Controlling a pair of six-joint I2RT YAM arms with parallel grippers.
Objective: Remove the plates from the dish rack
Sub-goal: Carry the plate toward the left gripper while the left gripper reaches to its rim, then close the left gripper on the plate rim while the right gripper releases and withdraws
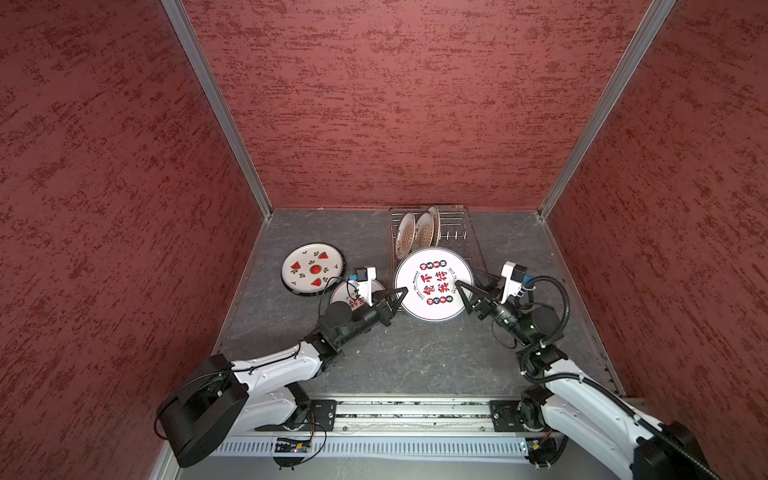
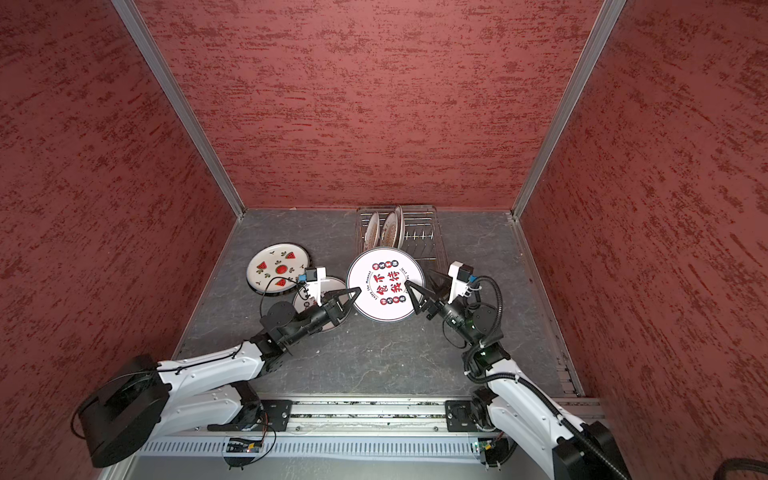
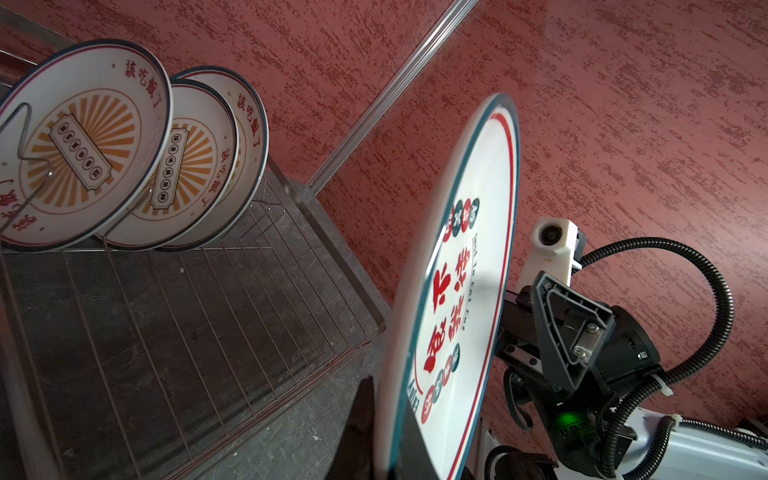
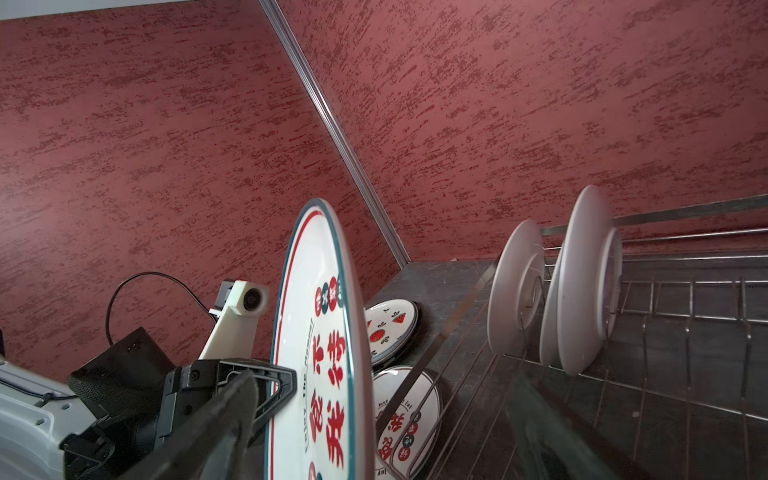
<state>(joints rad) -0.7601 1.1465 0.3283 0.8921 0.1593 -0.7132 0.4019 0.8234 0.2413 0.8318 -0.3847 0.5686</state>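
Note:
A large white plate with red characters (image 1: 433, 284) (image 2: 386, 284) hangs tilted in the air over the front end of the dish rack (image 1: 459, 235) (image 2: 426, 235). My left gripper (image 1: 400, 293) (image 2: 354, 293) is shut on its left rim; in the left wrist view the plate (image 3: 465, 291) stands edge-on between the jaws. My right gripper (image 1: 469, 286) (image 2: 424, 287) is open, its fingers spread on either side of the plate's right rim. Three sunburst plates (image 1: 419, 230) (image 3: 79, 145) stand upright in the rack's far end.
A watermelon plate (image 1: 312, 268) (image 4: 390, 328) lies flat on the grey tabletop, left of the rack. A second red-character plate (image 1: 341, 293) (image 4: 407, 419) lies beside it, partly under my left arm. Red walls enclose the table on three sides.

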